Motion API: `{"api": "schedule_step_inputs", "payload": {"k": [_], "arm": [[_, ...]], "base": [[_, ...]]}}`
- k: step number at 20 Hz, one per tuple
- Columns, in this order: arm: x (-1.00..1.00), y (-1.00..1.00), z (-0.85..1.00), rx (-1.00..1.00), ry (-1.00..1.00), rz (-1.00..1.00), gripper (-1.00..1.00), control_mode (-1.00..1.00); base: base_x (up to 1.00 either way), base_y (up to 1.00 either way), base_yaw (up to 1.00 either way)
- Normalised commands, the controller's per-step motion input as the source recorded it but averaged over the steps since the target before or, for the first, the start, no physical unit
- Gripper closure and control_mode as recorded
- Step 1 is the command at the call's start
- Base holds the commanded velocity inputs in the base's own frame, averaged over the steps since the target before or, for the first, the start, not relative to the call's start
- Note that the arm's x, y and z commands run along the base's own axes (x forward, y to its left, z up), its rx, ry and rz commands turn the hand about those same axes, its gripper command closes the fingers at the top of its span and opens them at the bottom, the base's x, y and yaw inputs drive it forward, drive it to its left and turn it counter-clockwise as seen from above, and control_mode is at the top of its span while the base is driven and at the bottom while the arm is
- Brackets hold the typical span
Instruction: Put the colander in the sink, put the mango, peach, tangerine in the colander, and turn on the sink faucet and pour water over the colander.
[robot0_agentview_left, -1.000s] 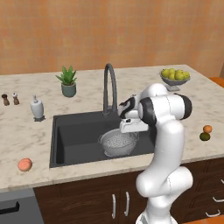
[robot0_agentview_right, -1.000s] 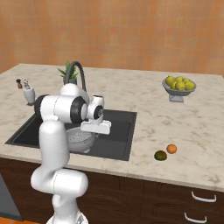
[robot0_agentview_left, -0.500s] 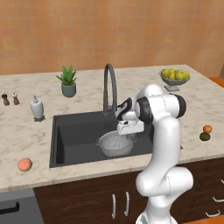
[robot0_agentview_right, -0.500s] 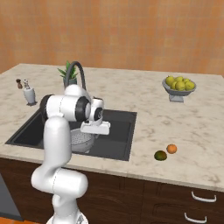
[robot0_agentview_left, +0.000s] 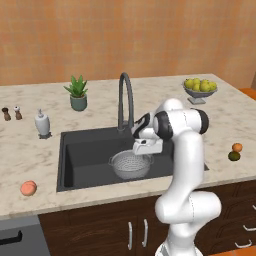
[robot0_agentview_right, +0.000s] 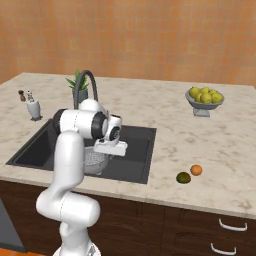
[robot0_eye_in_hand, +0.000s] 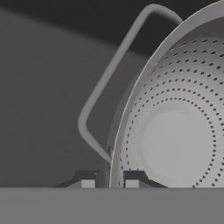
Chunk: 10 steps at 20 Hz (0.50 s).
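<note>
The silver perforated colander (robot0_agentview_left: 131, 164) (robot0_agentview_right: 95, 161) (robot0_eye_in_hand: 175, 140) sits low inside the black sink (robot0_agentview_left: 85, 150) (robot0_agentview_right: 137, 150), right of centre. My gripper (robot0_agentview_left: 143, 153) (robot0_eye_in_hand: 110, 183) is shut on its rim beside one wire handle; I cannot tell whether the colander rests on the basin floor. The dark gooseneck faucet (robot0_agentview_left: 125, 97) (robot0_agentview_right: 84, 73) rises just behind the hand. The mango (robot0_agentview_left: 234, 156) (robot0_agentview_right: 183, 177) and tangerine (robot0_agentview_left: 237, 147) (robot0_agentview_right: 196, 170) lie together on the counter to the right. The peach (robot0_agentview_left: 28, 188) lies at the front left of the counter.
A pedestal bowl of yellow-green fruit (robot0_agentview_left: 199, 86) (robot0_agentview_right: 203, 97) stands at the back right. A potted plant (robot0_agentview_left: 77, 93), a soap dispenser (robot0_agentview_left: 42, 123) and salt and pepper shakers (robot0_agentview_left: 12, 113) stand behind and left of the sink.
The hand has moved slightly left and down, carrying the colander deeper into the sink. The fruits have not moved.
</note>
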Motion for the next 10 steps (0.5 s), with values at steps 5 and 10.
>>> {"api": "schedule_step_inputs", "payload": {"k": [5, 10], "arm": [[0.14, 0.02, -0.32, 0.00, 0.00, 0.00, 1.00, -1.00], [0.18, 0.03, -0.29, 0.00, -0.02, 0.00, 1.00, -1.00]], "base": [[0.00, 0.00, 0.00], [0.00, 0.00, 0.00]]}}
